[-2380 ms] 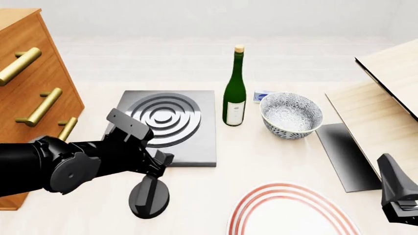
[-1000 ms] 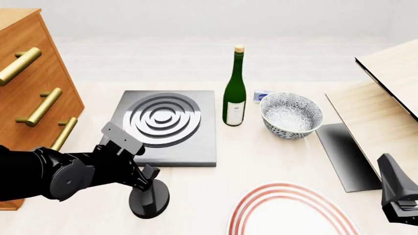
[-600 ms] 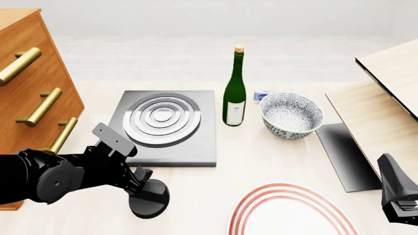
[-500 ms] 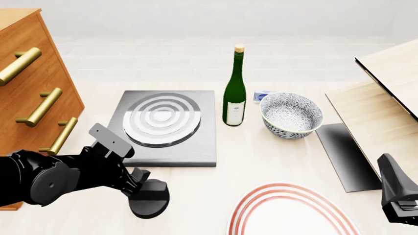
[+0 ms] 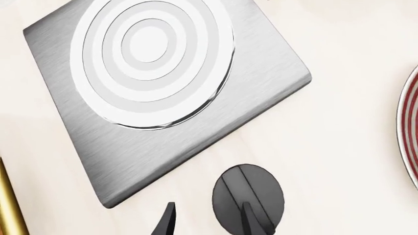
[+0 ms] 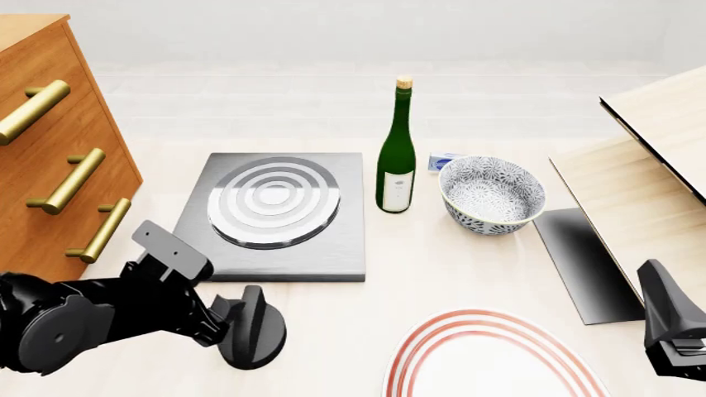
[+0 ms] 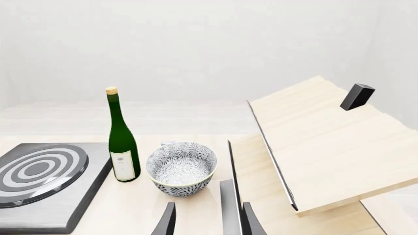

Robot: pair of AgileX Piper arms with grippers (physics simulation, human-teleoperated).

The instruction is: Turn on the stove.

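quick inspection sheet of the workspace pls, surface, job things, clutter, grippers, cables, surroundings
surface: pale wood table, no spills seen
job's things: stove lies flat, its burner rings pale and bright; black knob sits apart on the table by the stove's near edge
clutter: green bottle upright beside patterned bowl; red-ringed plate at the near edge; dark flat sheet; small blue-and-white item behind the bowl, too small to tell
grippers: left gripper at the knob, one finger in front of it, grip unclear; right gripper open, holding nothing
cables: nothing seen
surroundings: wooden drawers with brass handles on the left; tilted wooden panels on the right

Stove point(image 5: 156, 83) beside black knob point(image 5: 248, 197)
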